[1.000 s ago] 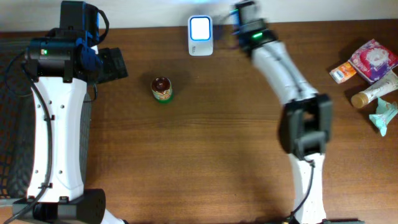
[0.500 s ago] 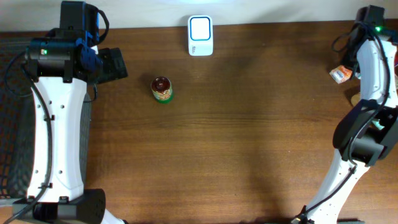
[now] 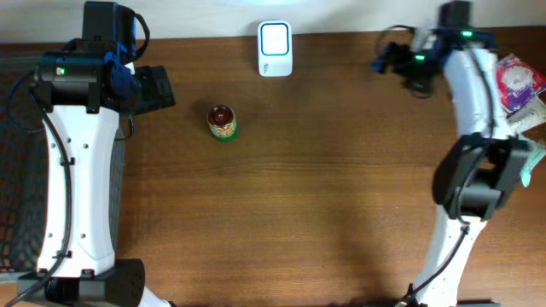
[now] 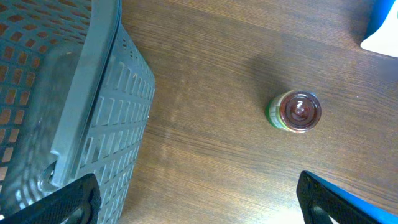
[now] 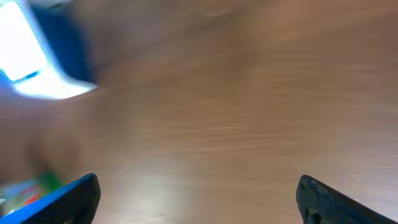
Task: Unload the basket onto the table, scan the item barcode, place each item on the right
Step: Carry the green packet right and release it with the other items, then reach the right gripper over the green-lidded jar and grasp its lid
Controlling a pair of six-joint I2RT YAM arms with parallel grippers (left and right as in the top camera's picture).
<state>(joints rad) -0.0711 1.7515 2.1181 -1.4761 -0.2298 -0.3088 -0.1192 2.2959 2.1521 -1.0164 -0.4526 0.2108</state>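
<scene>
Inspection of the work surface: the table (image 3: 281,205) is dark brown wood grain, with a dull sheen and no visible marks, and a pale strip runs beyond its far edge; I cannot tell whether that strip is wall or floor. The small jar (image 3: 222,122) stands upright on bare wood in the left half of the table, with a reddish-brown lid and a green label, and nothing touches it. The white barcode scanner (image 3: 275,49) sits at the far edge, near the jar and to the right of it, with its panel lit. A grey mesh basket (image 3: 15,170) sits at the table's left edge. The left gripper (image 3: 156,88) hangs near the far left corner between the basket and the jar. In its wrist view the fingertips (image 4: 68,199) stand wide apart, released, with only wood between them and the jar ahead. The right gripper (image 3: 388,61) is above the far edge, well to the right of the scanner. Its wrist view is blurred, but its fingertips (image 5: 59,199) sit at opposite corners, spread and holding nothing. A cluster of packaged goods (image 3: 514,85) lies at the table's right edge, partly behind the right arm.
</scene>
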